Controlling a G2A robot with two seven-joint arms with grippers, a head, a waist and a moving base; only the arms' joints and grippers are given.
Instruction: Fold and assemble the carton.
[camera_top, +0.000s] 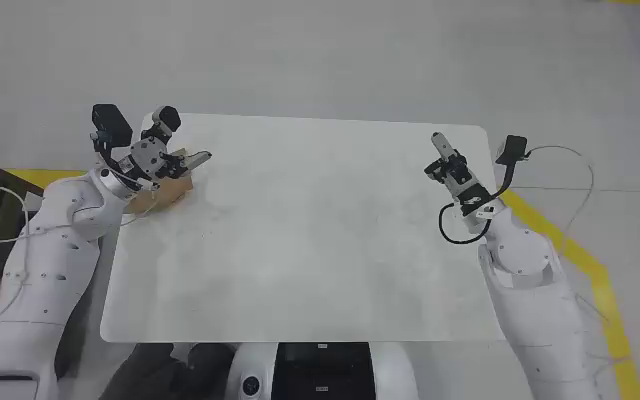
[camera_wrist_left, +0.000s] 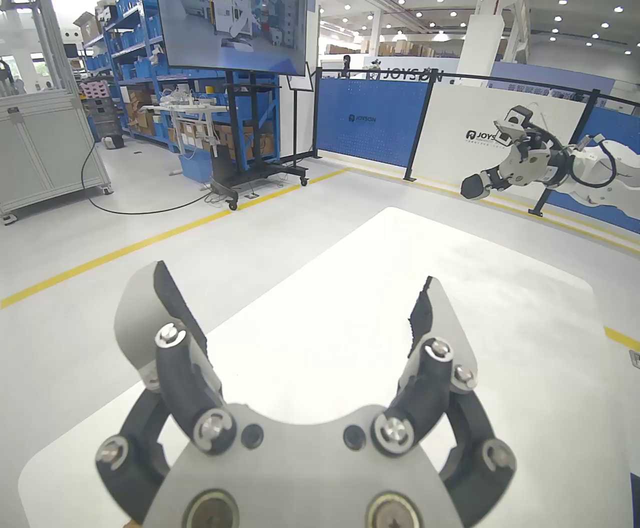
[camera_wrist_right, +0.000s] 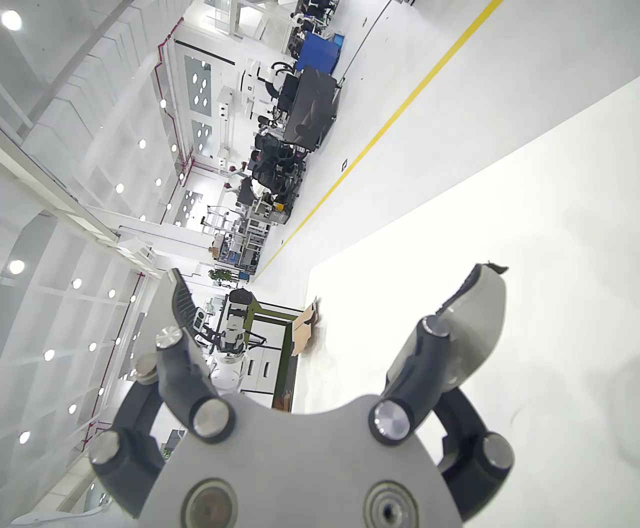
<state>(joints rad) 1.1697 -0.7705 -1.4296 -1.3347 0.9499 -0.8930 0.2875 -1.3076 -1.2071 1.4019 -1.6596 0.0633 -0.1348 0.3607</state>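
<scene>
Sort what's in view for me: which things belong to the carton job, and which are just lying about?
Job:
- carton, at the table edge by the left gripper
- left gripper, open
- right gripper, open

Lying about:
- screen on a stand
- shelves
- yellow floor line

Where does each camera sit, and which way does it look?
Top view: above the arms, looking down at the table; both arms show.
Left wrist view: on the left wrist, facing across the table toward the other arm; its open left claw shows.
Right wrist view: on the right wrist, facing across the table; its open right claw shows.
Shared: top and right wrist views both show the carton.
</scene>
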